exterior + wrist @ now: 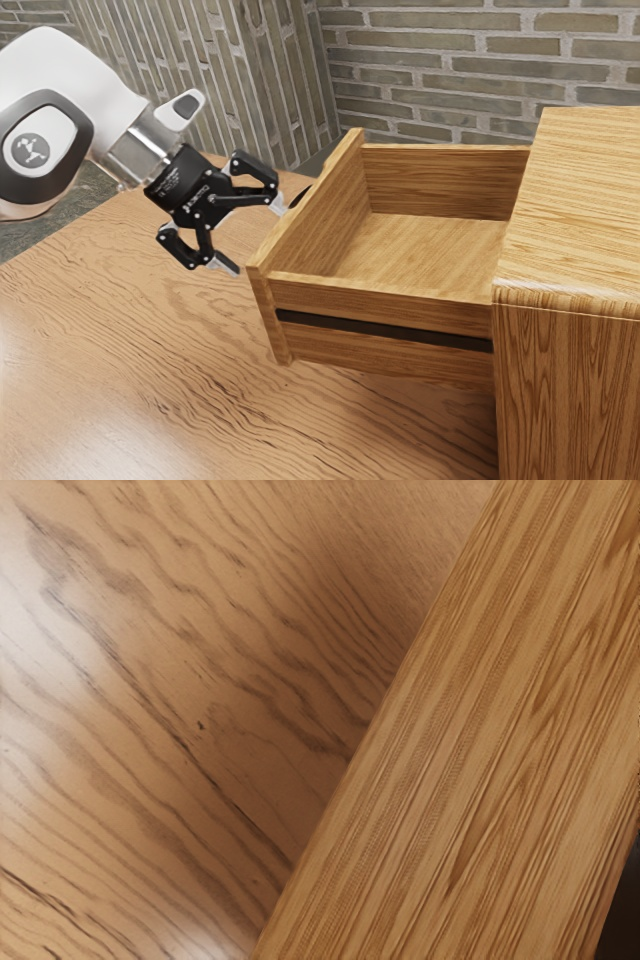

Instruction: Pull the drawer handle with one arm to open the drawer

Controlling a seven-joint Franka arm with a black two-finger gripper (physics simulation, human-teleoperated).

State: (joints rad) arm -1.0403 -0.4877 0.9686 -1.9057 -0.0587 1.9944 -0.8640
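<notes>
The wooden drawer (pixel 420 250) stands pulled far out of the cabinet (pixel 580 230), toward the exterior view's left, and its inside is empty. Its front panel (pixel 305 195) faces my hand, so the handle side is turned away from the camera; a small dark bit shows beside the upper finger. My black gripper (pixel 255 236) is right at that front panel, open, its fingers spread wide above the table. In the wrist view the panel (pixel 480 770) runs as a pale wood band close under the hand.
The wooden table (pixel 130 370) stretches out to the front and the exterior view's left. A dark groove (pixel 380 330) runs along the drawer's near side. Brick walls (pixel 480 50) stand behind.
</notes>
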